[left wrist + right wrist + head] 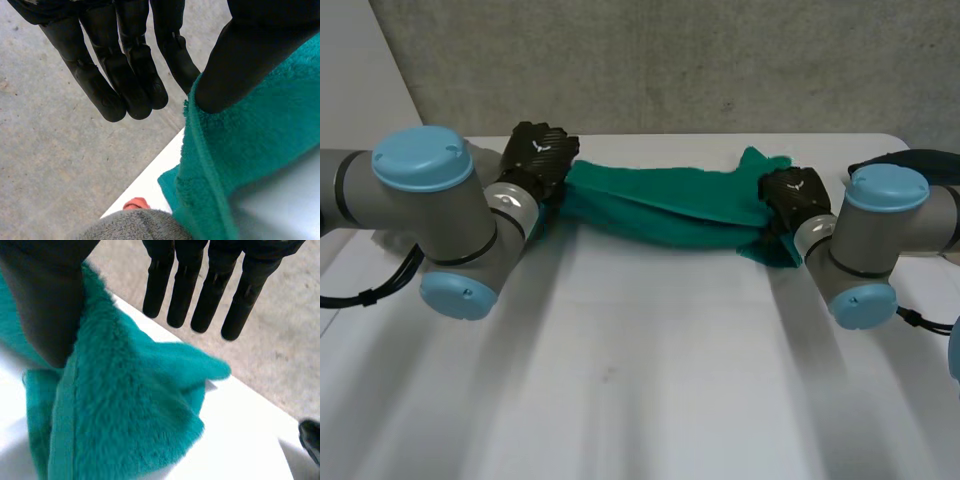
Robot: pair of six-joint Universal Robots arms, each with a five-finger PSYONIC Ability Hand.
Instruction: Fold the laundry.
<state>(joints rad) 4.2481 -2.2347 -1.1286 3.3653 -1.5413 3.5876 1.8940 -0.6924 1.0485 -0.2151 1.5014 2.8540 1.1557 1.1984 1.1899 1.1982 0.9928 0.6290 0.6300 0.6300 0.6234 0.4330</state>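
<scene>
Desk: Where's the green towel (660,205)?

Caption: Stretched along the far side of the table (640,380), left hand (542,155) at its left end, right hand (795,195) at its right. Fingers (112,97) straight and off the cloth, except the left index, bent in to the cloth's edge; thumbs (230,65) touching it.

Desk: Advice?

Caption: Pinch the 2 ends evenly and keep the edge taut.

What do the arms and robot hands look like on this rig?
The left arm and right arm are thick grey cylinders with round light-blue caps at the joints. The left robot hand and right robot hand are matte black, each with a small white mark on its back. The fingers are slim with rounded tips; the thumb is broader.
</scene>
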